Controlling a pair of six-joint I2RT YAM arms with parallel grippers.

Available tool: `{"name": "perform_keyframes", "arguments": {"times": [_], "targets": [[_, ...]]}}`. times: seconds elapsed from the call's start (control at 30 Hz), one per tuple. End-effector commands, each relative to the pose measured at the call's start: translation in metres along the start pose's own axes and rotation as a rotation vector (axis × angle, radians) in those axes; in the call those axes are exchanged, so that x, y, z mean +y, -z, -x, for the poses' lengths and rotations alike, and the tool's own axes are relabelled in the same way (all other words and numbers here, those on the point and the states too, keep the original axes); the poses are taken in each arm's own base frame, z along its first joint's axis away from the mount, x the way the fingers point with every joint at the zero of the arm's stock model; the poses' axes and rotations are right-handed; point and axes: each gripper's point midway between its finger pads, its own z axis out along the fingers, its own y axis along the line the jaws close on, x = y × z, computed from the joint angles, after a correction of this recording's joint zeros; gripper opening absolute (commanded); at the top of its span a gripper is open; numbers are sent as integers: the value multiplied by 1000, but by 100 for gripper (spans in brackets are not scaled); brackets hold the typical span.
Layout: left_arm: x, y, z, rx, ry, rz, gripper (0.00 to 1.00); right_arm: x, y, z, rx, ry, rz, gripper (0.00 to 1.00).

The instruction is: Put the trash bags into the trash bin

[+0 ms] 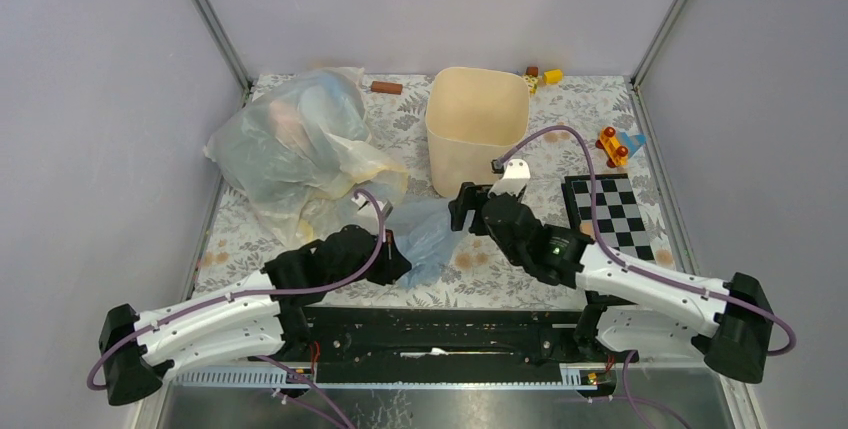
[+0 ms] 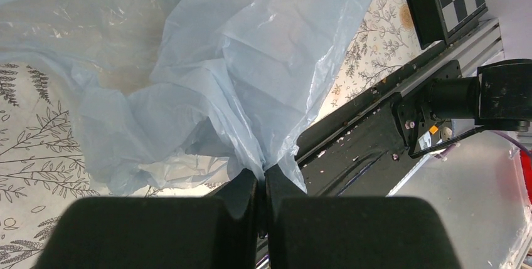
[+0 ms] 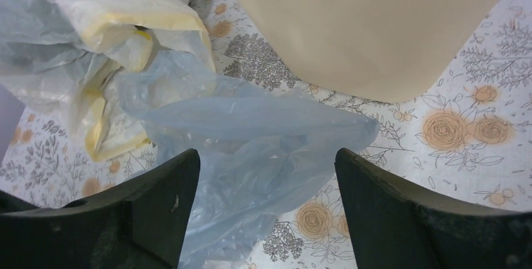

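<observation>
Near the table's front edge, between the arms, the pale blue trash bag (image 1: 425, 234) lies crumpled, just short of the cream trash bin (image 1: 478, 124) that stands toward the back edge. The left gripper (image 2: 262, 187) is pinched tight on a fold of it. The right gripper (image 3: 266, 156) hangs spread wide over its other end. The thin film may slip or tear under pull, or the right fingers may snag the pale yellow bag (image 3: 119, 37) just beside it.

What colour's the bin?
Plain cream-beige bin; top external view shows it best.
</observation>
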Motion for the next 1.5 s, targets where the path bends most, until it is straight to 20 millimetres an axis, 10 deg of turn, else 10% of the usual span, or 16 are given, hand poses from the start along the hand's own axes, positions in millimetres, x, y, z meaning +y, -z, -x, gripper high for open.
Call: {"name": "perform_keyframes", "arguments": {"times": [0.0, 0.23, 0.4, 0.73, 0.83, 1.0, 1.47], "targets": [[-6, 3, 7, -30, -8, -37, 4, -1, -14, 9, -50, -115, -64, 76], [10, 5, 20, -98, 12, 60, 10, -3, -7, 14, -59, -152, -63, 1], [11, 23, 42, -218, 64, 58, 25, -23, 13, 33, -130, -231, -118, 0], [24, 49, 49, -322, 164, 51, 87, -80, 34, 21, -306, -625, -202, 0], [24, 39, 36, -278, 177, 38, 81, -88, 37, 21, -330, -630, -215, 0], [25, 20, 19, -239, 194, 7, 40, -99, 39, 16, -337, -593, -255, 0], [15, -46, -12, -98, 48, -34, 58, -146, 48, -1, -298, -127, -457, 0]]}}
